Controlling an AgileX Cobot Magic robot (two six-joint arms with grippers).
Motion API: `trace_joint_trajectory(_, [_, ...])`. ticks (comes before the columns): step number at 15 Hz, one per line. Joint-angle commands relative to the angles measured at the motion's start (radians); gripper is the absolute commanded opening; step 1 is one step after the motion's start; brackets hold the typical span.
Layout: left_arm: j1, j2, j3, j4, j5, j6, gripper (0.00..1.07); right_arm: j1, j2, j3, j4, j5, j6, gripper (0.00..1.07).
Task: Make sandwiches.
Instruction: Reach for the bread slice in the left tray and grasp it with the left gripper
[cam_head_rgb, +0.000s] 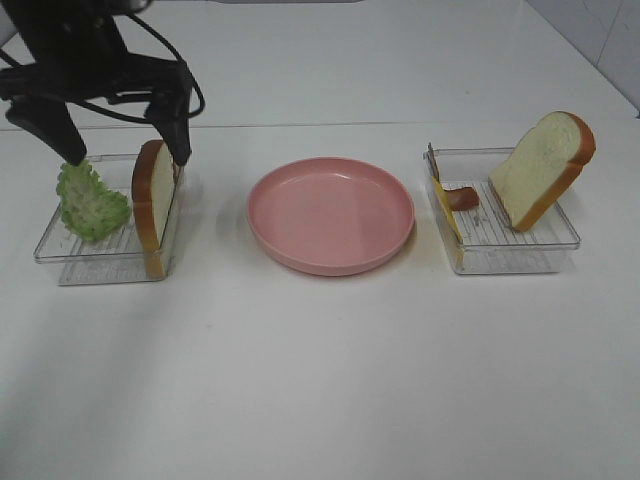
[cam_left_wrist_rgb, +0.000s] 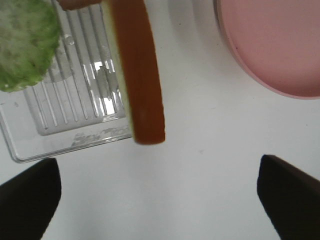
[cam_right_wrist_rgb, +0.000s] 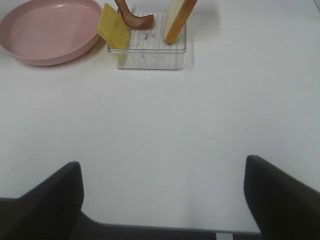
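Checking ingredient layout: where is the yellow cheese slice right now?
In the exterior high view, the cheese slice stands at the left wall of the right-hand tray, beside the bacon strip.

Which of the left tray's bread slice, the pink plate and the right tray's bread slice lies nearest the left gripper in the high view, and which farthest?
1. The left bread slice, on edge in the left tray, directly below the open left gripper.
2. The pink plate, in the middle between the trays.
3. The right bread slice, leaning in the right tray, farthest.

Plate (cam_left_wrist_rgb: 280, 45), lettuce (cam_left_wrist_rgb: 22, 47) partly edge-cropped
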Motion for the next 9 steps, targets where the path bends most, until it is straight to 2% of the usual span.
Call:
trace_joint_trajectory(1, [-0.008, 0.068, -0.037, 0.038, 0.098, -0.058, 1.01, -0.003, -0.029, 0.003, 0.0, -0.005, 0.01, 0.85])
trace_joint_trajectory(2, [-0.009, 0.126, -0.098, 0.065, 0.094, -0.063, 1.01, -0.003, -0.029, 0.003, 0.0, -0.005, 0.01, 0.85])
trace_joint_trajectory(5, [-0.009, 0.195, -0.174, 0.065, 0.098, -0.047, 1.01, -0.003, -0.029, 0.003, 0.0, -0.005, 0.01, 0.85])
trace_joint_trajectory(9, [-0.007, 0.26, -0.185, 0.065, 0.098, -0.024, 1.01, -0.003, -0.029, 0.003, 0.0, -0.005, 0.01, 0.85])
